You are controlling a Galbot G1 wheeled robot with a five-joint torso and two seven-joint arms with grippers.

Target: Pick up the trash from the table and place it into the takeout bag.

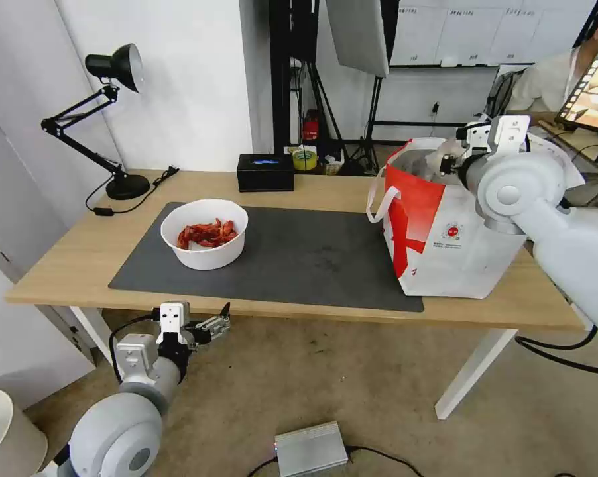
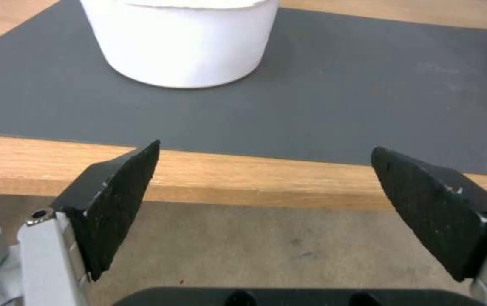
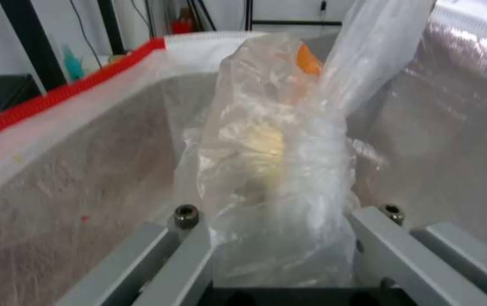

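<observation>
A white round bowl of red crayfish shells stands on the dark grey mat of the table. My left gripper hangs open just above and in front of the table's front edge; in the left wrist view its black pads frame the table edge, with the bowl beyond. The takeout bag stands upright at the right end. My right gripper is over its opening, shut on the small knotted clear bag, which hangs inside the foil lining.
A black rectangular box and a roll of tape sit at the table's far edge. A black desk lamp stands at the back left. A silver box with cables lies on the floor in front.
</observation>
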